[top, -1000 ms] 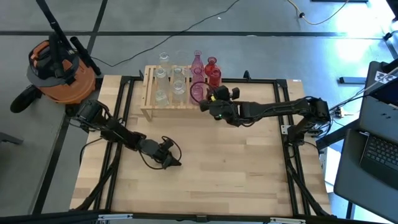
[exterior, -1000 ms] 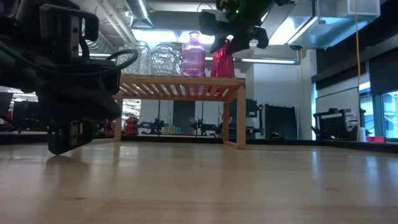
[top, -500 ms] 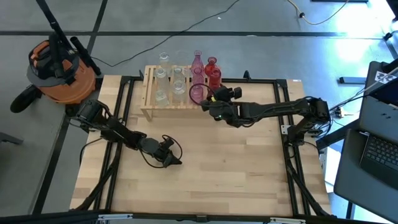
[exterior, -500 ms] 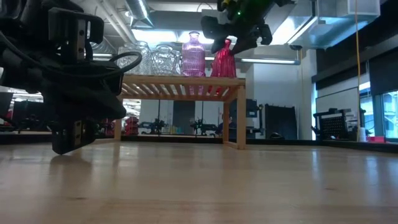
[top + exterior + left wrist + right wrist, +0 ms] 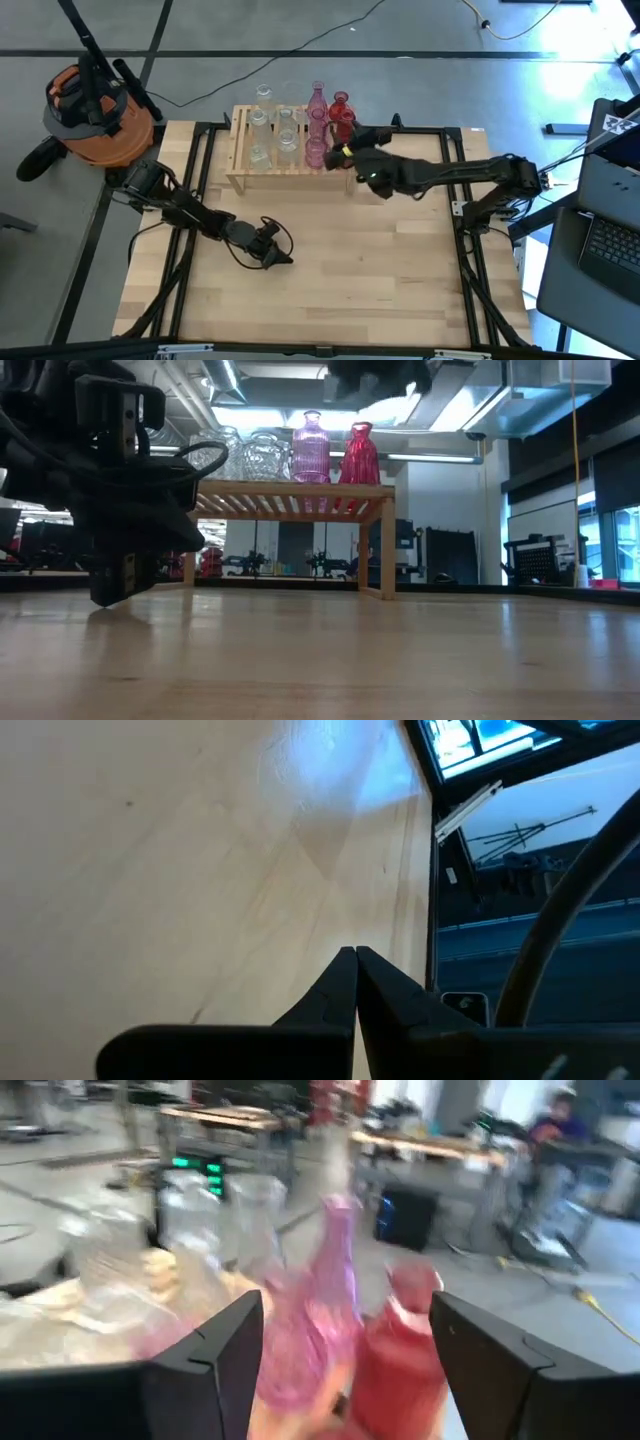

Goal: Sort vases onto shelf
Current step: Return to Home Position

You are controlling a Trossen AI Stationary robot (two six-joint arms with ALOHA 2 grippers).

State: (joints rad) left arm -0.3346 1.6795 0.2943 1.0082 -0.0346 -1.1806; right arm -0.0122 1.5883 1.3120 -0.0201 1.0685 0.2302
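slatted wood shelf: ribbed glass vases | right gripper spread, empty | left gripper pinched closed

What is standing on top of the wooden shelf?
Clear vases on its left part, pink vases and red vases toward the right. They overlap, so the exact count is hidden.

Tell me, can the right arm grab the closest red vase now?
Probably yes. The right end effector hangs open by the shelf's right end, and the red vase shows straight ahead between its fingers, nothing in between. The left end effector waits low over the table.
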